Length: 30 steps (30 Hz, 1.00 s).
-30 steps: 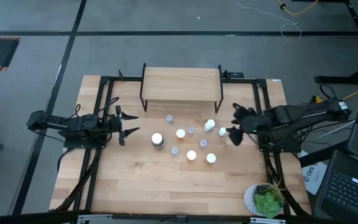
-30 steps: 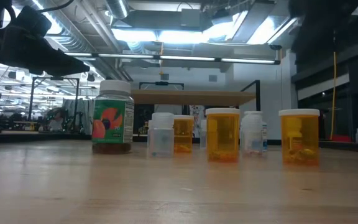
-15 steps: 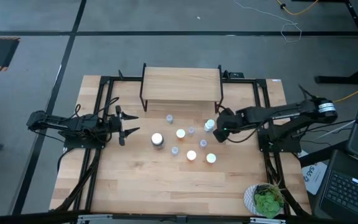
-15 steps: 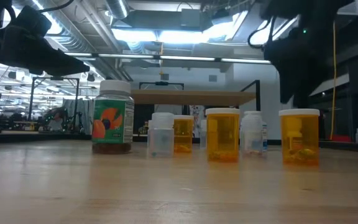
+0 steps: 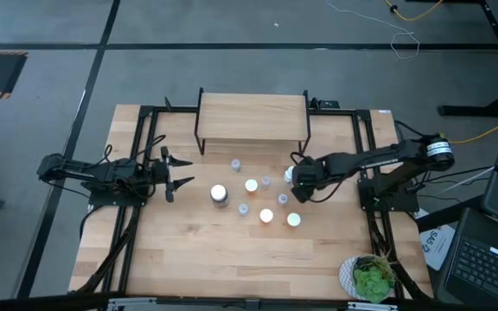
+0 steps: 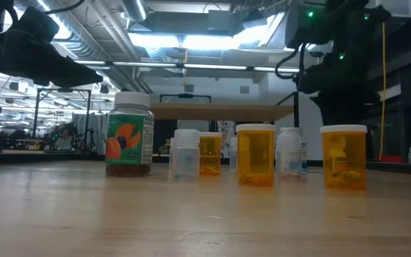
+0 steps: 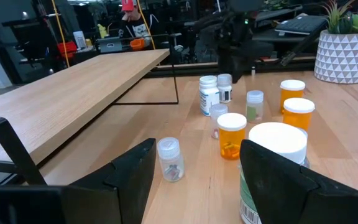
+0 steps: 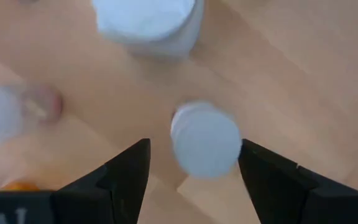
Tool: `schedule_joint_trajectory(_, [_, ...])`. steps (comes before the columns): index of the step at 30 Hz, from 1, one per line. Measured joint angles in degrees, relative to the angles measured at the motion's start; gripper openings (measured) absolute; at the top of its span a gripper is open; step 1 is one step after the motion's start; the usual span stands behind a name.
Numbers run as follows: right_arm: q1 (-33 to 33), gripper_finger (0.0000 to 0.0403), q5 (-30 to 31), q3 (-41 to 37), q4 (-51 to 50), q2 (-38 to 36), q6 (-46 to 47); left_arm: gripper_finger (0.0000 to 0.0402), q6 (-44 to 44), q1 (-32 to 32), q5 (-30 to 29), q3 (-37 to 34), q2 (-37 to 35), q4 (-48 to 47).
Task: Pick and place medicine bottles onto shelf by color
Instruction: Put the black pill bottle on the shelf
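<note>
Several small medicine bottles stand upright on their bases in the middle of the table: orange ones with white caps (image 5: 252,185), tiny clear ones (image 5: 236,163), a larger white-capped jar (image 5: 220,194) with a colourful label (image 6: 128,139). The light wooden shelf (image 5: 252,117) stands on black legs at the far edge. My right gripper (image 5: 301,181) is open, pointing down over a small white-capped bottle (image 8: 205,140), a finger standing on either side above it; a white bottle (image 8: 148,25) stands just beyond. My left gripper (image 5: 180,173) waits open at the left.
A green plant in a white pot (image 5: 372,278) stands at the near right corner. A black frame (image 5: 145,138) runs along the table's sides. A laptop (image 5: 491,259) sits off the right edge. Bare wood lies toward the near edge (image 5: 232,259).
My right gripper has gone toward the table's left edge, from beside the right frame to above the right-hand bottles of the cluster, and now covers the small bottle there in the high view. The bottles stand as before.
</note>
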Motion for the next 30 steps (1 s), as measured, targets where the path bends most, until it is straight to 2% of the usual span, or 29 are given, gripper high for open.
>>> schedule_joint_trajectory(10, [-0.43, 0.0237, 1.05, 0.00, 0.50, 1.48, 0.00, 0.0229, 0.02, -0.02, 0.01, 0.00, 0.01, 0.01])
schedule_joint_trajectory(19, [-0.43, 0.0152, 1.14, 0.00, 0.50, 1.42, 0.02, 0.0229, 0.01, -0.01, 0.00, 0.00, -0.01, 0.00])
schedule_joint_trajectory(26, [-0.51, 0.0152, 0.10, 0.60, -0.55, 1.42, -1.45, 0.0229, 0.01, -0.01, 0.00, 0.00, -0.01, 0.00])
schedule_joint_trajectory(30, [-0.65, 0.0152, -0.43, 5.60, -5.93, 1.44, -5.04, 0.0229, 0.02, 0.00, -0.01, 0.00, 0.01, -0.01])
